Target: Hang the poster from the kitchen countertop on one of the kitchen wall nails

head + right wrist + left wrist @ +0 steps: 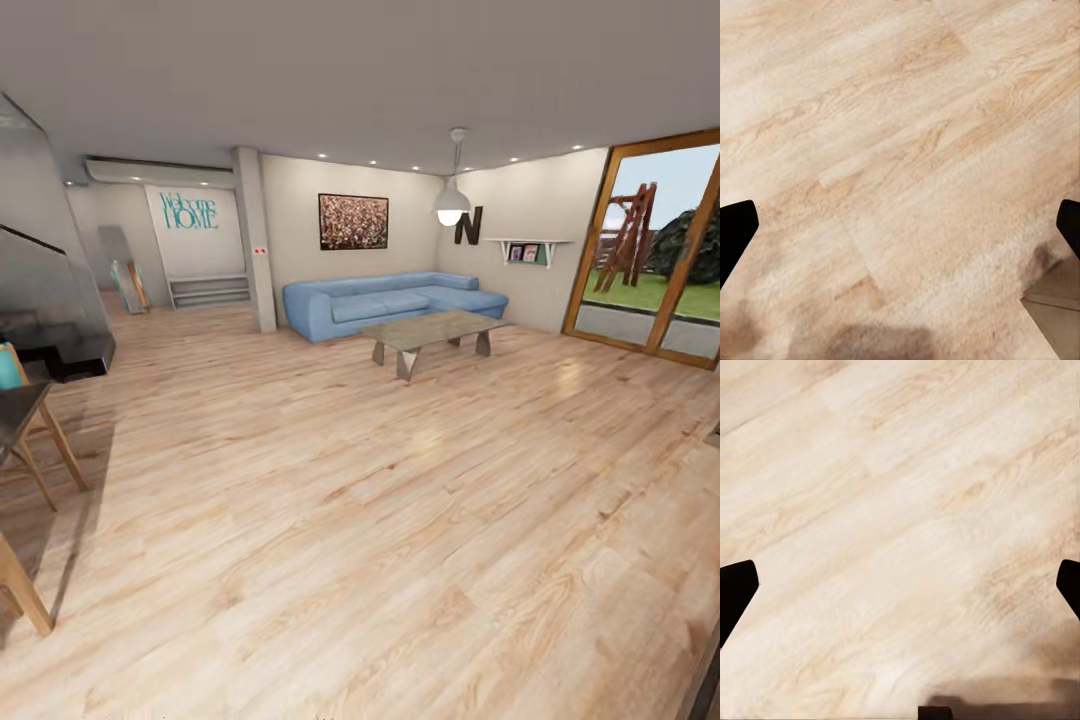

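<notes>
Our left claw (900,585) and right claw (900,225) both hang spread wide over bare wooden floor (380,520), gripping nothing. Beyond them lies a living room: a grey-brown coffee table (432,332), a blue sofa (390,303), and on the wall behind it a wide picture of reddish speckles (353,221), which is not our poster. We judge we are on our way; next we must turn and find the kitchen tabletop.
</notes>
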Controlling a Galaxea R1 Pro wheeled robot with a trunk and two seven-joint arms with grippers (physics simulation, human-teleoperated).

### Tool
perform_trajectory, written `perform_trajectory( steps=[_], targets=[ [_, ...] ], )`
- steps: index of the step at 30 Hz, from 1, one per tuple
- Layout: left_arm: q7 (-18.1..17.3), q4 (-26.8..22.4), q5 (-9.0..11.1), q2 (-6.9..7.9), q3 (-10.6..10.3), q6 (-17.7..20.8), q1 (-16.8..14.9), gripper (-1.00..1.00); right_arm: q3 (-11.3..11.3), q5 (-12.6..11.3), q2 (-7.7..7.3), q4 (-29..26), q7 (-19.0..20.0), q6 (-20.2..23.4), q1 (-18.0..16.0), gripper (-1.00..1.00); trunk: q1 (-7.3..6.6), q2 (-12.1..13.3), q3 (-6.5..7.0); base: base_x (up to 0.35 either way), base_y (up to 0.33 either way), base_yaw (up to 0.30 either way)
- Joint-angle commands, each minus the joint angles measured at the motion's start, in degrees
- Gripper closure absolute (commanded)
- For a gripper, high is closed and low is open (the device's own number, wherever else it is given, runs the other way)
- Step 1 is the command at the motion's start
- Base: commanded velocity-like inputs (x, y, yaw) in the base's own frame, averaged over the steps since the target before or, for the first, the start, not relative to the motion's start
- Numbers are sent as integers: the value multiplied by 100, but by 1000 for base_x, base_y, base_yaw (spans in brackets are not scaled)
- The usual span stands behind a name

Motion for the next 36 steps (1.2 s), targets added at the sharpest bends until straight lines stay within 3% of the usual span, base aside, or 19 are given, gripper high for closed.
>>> perform_trajectory(
  steps=[1, 11, 24, 36],
  targets=[
    [2, -5, -4, -1, 4, -10, 2, -100, 1, 4, -1, 4, 8, -18, -3, -100, 0, -3, -7, 0, -5, 277],
    [6, 1, -4, 9, 8, -10, 2, -100, 8, 12, -1, 4, 0, -13, -2, -100, 0, -3, -30, 0, 7, 282],
    [5, 193, 5, 9, 97, -54, 2, -100, 17, 17, -1, 4, -10, -18, -2, -100, 0, -3, -52, 0, 219, 186],
    [10, 199, 5, 10, 100, -228, 2, -100, 26, 24, 7, 4, -17, -21, -2, -100, 0, -3, -85, 0, 37, 258]
  ],
)
